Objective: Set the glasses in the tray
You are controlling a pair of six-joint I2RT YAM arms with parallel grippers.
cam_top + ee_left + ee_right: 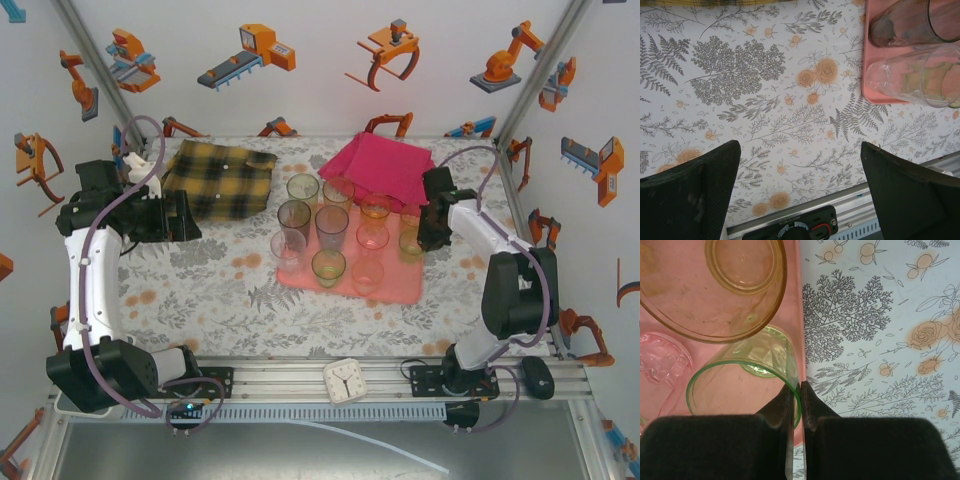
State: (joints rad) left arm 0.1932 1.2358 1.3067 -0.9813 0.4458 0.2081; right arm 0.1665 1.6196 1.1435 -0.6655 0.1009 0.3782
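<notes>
None of the glassware sat in the left hand [800, 147], spread wide over the floral-cloth table [190, 280]. All eleven small tinted transparent tumblers [331, 225] seemingly stood in the salmon-pink rectangular tray [400, 288]. The right hand [796, 387] pinched the rim of the green-tinted tumbler [742, 385] at the tray's right edge; only letting go looked left.
</notes>
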